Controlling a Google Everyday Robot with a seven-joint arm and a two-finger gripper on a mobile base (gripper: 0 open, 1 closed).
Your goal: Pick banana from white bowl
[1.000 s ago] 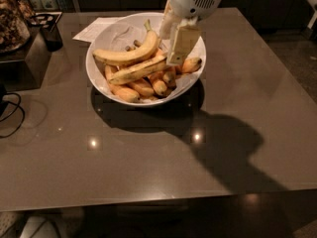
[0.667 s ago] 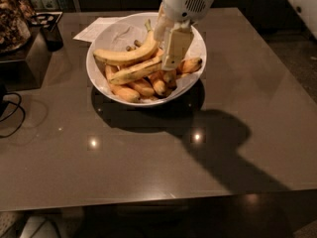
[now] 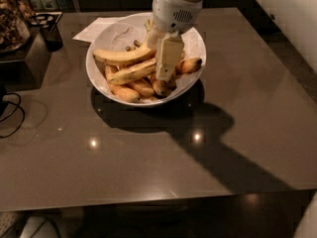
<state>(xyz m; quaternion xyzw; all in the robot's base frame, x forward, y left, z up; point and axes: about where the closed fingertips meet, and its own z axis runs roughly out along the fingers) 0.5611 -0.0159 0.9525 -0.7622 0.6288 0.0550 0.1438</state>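
The white bowl (image 3: 101,81), lined with crinkled paper, stands at the back middle of the dark table. A long, nearly straight streaked banana (image 3: 131,73) lies across its middle. A more curved long banana (image 3: 121,57) lies just behind it. Short stubby bananas (image 3: 125,92) fill the front and right. My gripper (image 3: 158,62) hangs down from its white wrist (image 3: 177,6) into the bowl. It is open, with one finger (image 3: 167,57) in front of the long bananas' right ends and the other behind them. It holds nothing.
A sheet of paper (image 3: 94,29) lies behind the bowl. A dark box with a small black cup (image 3: 51,33) stands at the back left. A black cable (image 3: 12,115) lies at the left edge. The arm's shadow (image 3: 218,152) falls across the table's right front.
My gripper has moved left and lower into the bowl, closing in on the right ends of the long bananas. The bananas and bowl have not moved.
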